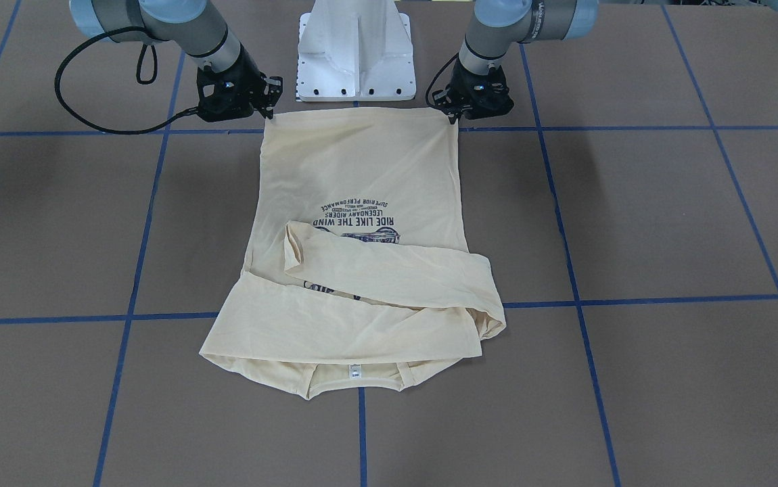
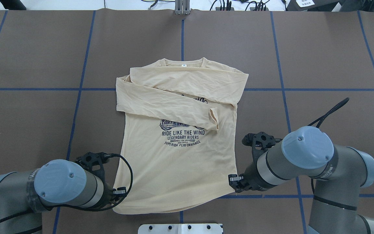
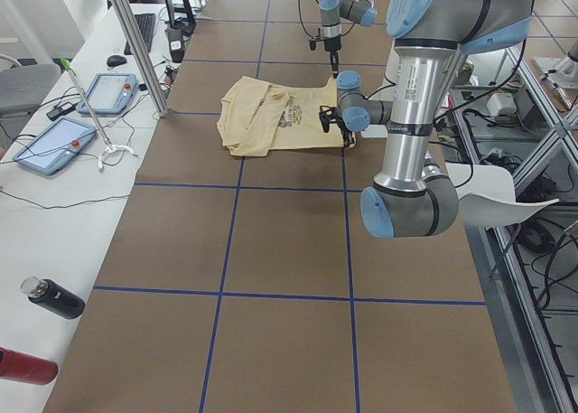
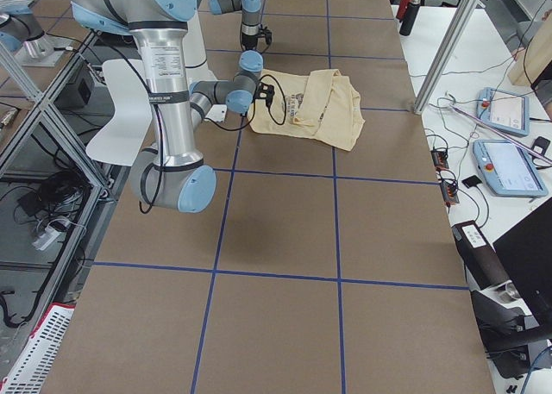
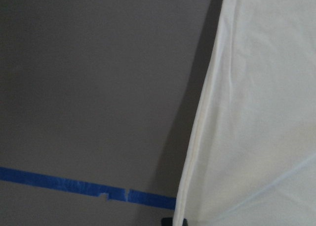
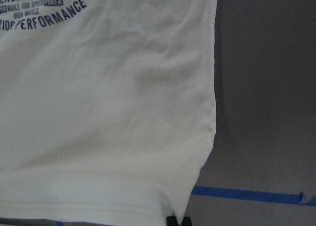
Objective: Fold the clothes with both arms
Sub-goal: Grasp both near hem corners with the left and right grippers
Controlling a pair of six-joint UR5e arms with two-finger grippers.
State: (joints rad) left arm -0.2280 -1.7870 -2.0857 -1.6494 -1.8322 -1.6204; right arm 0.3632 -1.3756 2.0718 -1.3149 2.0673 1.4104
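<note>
The pale cream-yellow shirt point(image 1: 362, 169) lies print-up on the brown table, also in the overhead view point(image 2: 174, 169). Both long sleeves are folded across the chest, and the white neck tag point(image 1: 355, 371) is at the far edge from the robot. My left gripper point(image 1: 456, 116) point(image 2: 119, 194) is shut on the hem corner on its side. My right gripper point(image 1: 268, 111) point(image 2: 235, 188) is shut on the other hem corner. Each wrist view shows the shirt's edge point(image 5: 256, 112) point(image 6: 98, 112) running down to a dark fingertip at bottom centre, with a shadow beside it.
The white pedestal base point(image 1: 355, 61) stands just behind the hem, between the arms. A black cable point(image 1: 71, 101) loops out beside the right arm. Blue tape lines point(image 1: 632, 127) grid the table. Tablets point(image 3: 54, 146), a bottle point(image 3: 54, 298) and a metal post point(image 3: 135, 42) line the far side.
</note>
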